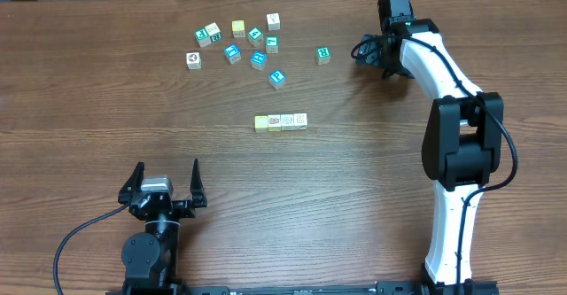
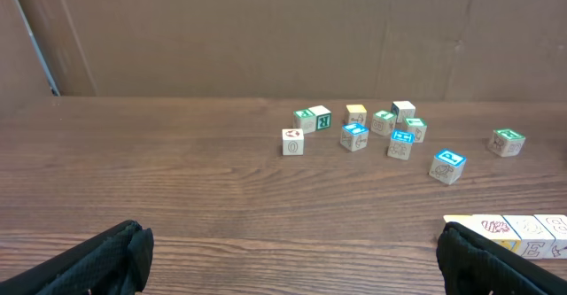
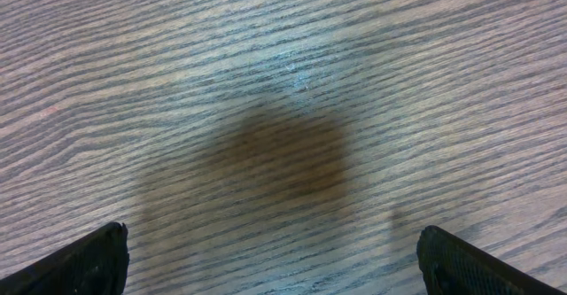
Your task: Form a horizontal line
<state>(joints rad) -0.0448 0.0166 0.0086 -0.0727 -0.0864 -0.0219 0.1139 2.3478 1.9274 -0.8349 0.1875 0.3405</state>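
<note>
left claw (image 1: 166, 166): wide, both dark fingers spread, nothing between them; it sits toward the near edge and to the left of the horizontal line, well apart from it.
right claw (image 3: 270, 242): wide too, holding nothing; between its fingers the wrist view shows only bare wood grain and a soft shadow. it is beyond the horizontal line and off to its right, well apart.
horizontal line (image 1: 281, 121): four tiny cubes touching side to side near the middle of the surface, running left to right in the overhead view; neither claw touches it.
yellow-green cube (image 1: 260, 122): at the line's left end in the overhead view.
cream-white cubes (image 1: 288, 121): three, filling the rest of the line, with small dark marks on top.
loose cubes (image 1: 248, 40): scattered beyond the horizontal line, mostly straight beyond it or a little to its left, several with teal faces, apart from it.
surface (image 1: 97, 100): brown wood grain, carrying everything.
</note>
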